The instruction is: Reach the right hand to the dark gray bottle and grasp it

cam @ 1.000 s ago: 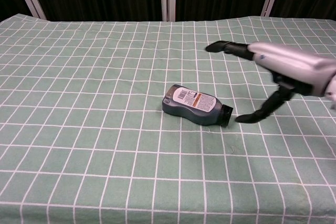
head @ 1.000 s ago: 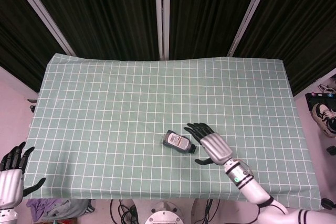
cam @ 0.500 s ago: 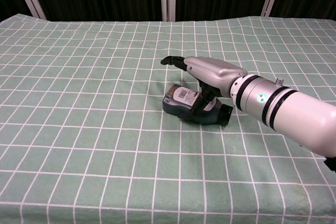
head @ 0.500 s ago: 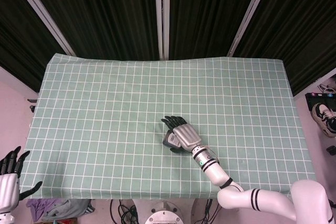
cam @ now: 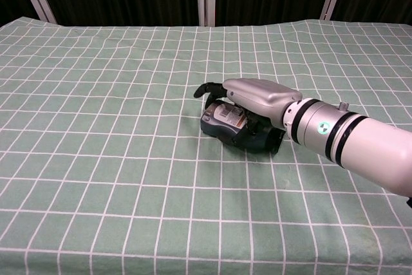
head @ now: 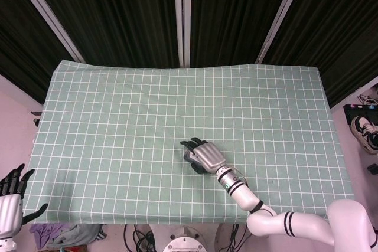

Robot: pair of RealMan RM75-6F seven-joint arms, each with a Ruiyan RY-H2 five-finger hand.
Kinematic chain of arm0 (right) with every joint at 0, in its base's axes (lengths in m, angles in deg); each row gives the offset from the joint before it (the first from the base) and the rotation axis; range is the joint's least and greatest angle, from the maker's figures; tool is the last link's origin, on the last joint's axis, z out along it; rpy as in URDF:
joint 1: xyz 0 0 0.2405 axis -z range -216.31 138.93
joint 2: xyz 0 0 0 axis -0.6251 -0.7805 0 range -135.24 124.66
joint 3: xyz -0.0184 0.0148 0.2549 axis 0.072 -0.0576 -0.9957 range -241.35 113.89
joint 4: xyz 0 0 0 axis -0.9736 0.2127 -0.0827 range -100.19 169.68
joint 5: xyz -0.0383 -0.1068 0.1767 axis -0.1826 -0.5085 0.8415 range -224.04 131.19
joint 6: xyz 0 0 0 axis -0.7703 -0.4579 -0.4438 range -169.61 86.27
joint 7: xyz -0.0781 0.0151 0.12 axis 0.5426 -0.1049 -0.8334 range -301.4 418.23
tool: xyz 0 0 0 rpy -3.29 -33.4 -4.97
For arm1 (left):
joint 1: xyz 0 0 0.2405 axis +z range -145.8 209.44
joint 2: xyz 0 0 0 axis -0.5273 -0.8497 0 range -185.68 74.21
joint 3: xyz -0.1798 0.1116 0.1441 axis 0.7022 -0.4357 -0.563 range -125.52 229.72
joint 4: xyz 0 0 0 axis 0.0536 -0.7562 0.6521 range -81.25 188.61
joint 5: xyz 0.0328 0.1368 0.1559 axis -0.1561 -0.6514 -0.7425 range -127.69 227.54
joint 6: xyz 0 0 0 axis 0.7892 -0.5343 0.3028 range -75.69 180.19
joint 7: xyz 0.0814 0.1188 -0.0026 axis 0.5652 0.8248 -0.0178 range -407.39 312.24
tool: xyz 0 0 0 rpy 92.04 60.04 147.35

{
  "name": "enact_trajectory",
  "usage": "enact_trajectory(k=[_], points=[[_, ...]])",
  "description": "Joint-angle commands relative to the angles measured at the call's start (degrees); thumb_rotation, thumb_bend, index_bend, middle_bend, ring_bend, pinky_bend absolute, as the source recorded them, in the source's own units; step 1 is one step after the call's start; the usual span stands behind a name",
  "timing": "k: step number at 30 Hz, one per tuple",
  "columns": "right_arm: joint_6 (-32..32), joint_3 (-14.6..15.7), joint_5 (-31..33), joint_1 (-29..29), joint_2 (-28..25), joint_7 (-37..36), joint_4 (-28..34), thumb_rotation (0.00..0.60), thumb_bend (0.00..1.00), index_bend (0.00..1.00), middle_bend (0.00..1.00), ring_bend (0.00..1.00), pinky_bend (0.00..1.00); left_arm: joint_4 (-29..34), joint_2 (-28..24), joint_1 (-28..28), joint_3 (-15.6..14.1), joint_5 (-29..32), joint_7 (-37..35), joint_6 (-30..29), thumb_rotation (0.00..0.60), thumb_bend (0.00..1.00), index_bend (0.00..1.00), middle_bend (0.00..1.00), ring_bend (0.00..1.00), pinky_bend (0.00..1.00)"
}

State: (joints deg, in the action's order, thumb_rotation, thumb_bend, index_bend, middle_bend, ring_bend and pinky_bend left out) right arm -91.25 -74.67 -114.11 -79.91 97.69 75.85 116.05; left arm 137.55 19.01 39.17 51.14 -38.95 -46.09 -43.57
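The dark gray bottle (cam: 226, 119) lies on its side on the green checked cloth, its black cap toward my right arm. My right hand (cam: 257, 94) lies over the bottle, with the fingers (cam: 207, 87) curling down its far side and the thumb on its near side, so it grips the bottle. In the head view the right hand (head: 207, 154) covers most of the bottle (head: 188, 157). My left hand (head: 10, 196) hangs off the table's near left corner with its fingers spread and nothing in it.
The green checked tablecloth (head: 118, 122) covers the whole table, with dark curtains behind it. A shoe (head: 365, 131) lies on the floor past the right edge. Cables and cloth lie under the near edge.
My right hand swung in from the right over the bottle, then sank onto it and curled its fingers around it. The bottle has stayed in place. The left hand dropped slightly lower.
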Motion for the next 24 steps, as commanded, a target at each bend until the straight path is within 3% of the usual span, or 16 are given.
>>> enact_trajectory(k=[1,4,7,15,24], points=[[-3.38,1.22,-5.04,0.4,0.52,-2.77,-1.07,0.6,0.71,0.51,0.43,0.37,0.69,0.14,-0.09,0.1,0.02,0.08,0.14,-0.04,0.6,0.0,0.16,0.04,0.04,0.13],[-5.53,1.62,-9.28,0.63,-1.02,-6.54,0.21,0.6,0.84,0.61,0.5,0.44,0.78,0.34,-0.12,0.23,0.03,0.21,0.18,-0.05,0.6,0.0,0.16,0.04,0.04,0.13],[-7.71,1.26,-12.75,0.67,-3.24,-10.12,2.87,0.6,0.89,0.63,0.51,0.45,0.79,0.63,-0.15,0.27,0.04,0.31,0.34,0.07,0.6,0.0,0.16,0.04,0.04,0.13],[-9.75,-3.33,-17.2,-2.02,-7.33,-17.96,11.61,0.6,0.89,0.64,0.5,0.45,0.79,2.44,-0.65,0.28,0.1,-0.51,2.14,-0.58,0.6,0.0,0.16,0.04,0.04,0.13],[-9.69,-6.65,-18.13,-5.88,-7.4,-17.12,15.85,0.6,0.88,0.64,0.5,0.45,0.79,4.25,-1.26,0.94,-0.05,-0.12,3.73,-0.96,0.6,0.0,0.16,0.04,0.04,0.13]])
